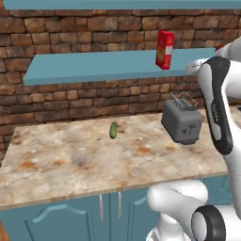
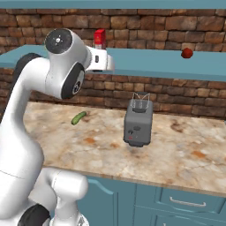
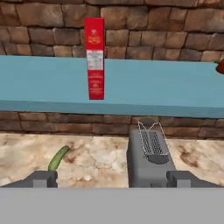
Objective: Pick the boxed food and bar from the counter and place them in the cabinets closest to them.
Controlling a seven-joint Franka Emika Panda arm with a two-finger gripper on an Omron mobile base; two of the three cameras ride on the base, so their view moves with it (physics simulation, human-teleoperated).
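The red carton of boxed food [image 1: 164, 49] [image 2: 99, 39] [image 3: 95, 58] stands upright on the long teal shelf slab [image 1: 94, 68] [image 2: 150, 64] [image 3: 43, 83] against the brick wall. My gripper [image 3: 113, 179] hangs in front of the shelf, a short way back from the carton and not touching it. Its two dark fingertips [image 3: 43, 178] stand wide apart with nothing between them, so it is open. My white hand [image 2: 100, 60] sits just below the carton in the right base view. The blue bar is out of view. Below lies the beige marbled counter [image 1: 70, 160].
A grey toaster [image 1: 182, 121] [image 2: 138, 122] [image 3: 148, 159] stands on the counter under my hand. A small green pickle [image 1: 113, 130] [image 2: 79, 117] lies to its left. A red round thing [image 2: 187, 53] sits further right on the shelf. A second teal slab [image 1: 117, 4] runs above.
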